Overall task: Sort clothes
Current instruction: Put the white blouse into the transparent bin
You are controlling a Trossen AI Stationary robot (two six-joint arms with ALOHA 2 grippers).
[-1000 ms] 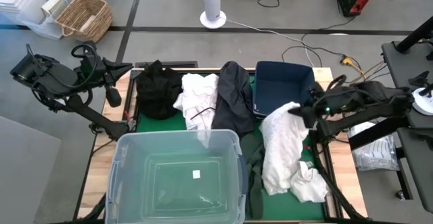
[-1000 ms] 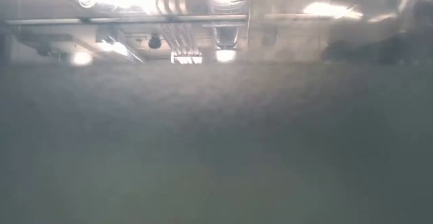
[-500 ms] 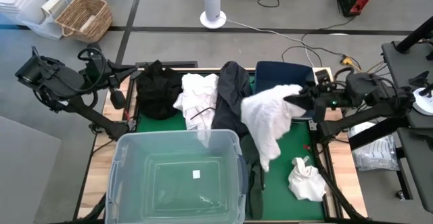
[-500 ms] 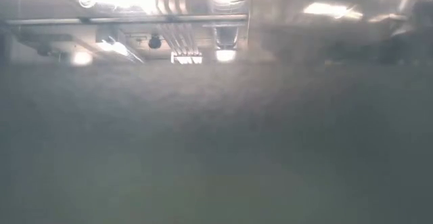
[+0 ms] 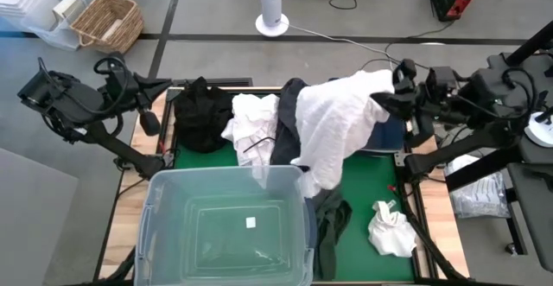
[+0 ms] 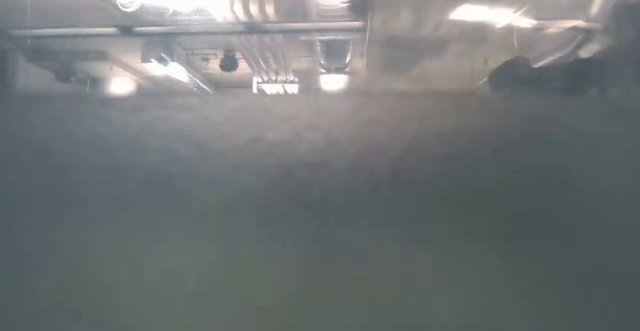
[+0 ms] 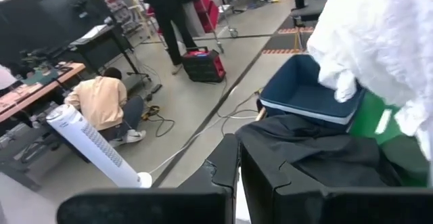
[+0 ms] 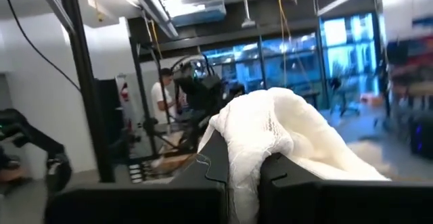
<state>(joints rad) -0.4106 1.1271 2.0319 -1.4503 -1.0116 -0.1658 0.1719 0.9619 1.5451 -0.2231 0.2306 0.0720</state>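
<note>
Right pincer (image 5: 396, 85) was clamped tight on a white garment (image 5: 333, 126), up in the upper right of the high view, above the dark blue bin (image 5: 390, 130). In the right wrist view that same white cloth (image 8: 270, 132) bulged up between the dark fingers (image 8: 215, 158), pinched hard. The garment hung off the pincer in a big drape, spilling left and down across the centre of the frame, covering most of the bin and part of a dark navy garment (image 5: 289, 117), its lower tip reaching the right rim of the clear plastic tub (image 5: 226, 225).

Below the drape, an olive green garment (image 5: 331, 225) trailed toward the bottom edge on the green mat (image 5: 367, 191). A small crumpled white piece (image 5: 390, 232) lay in the lower right of the mat, well apart from the held cloth. Left of centre, another white garment (image 5: 251, 126) sat bunched beside a black garment (image 5: 200, 113) near the upper left of the tabletop (image 5: 136, 161).

Left pincer (image 5: 147, 123) waited off the tabletop's left edge, closed and holding nothing. Its wrist view looked past its fingers (image 7: 226, 170) at dark cloth (image 7: 311, 149), the blue bin (image 7: 308, 92) and hanging white fabric (image 7: 385, 41), with a tower fan (image 7: 91, 146) and two people beyond.

The low view gave only haze and ceiling lights.
</note>
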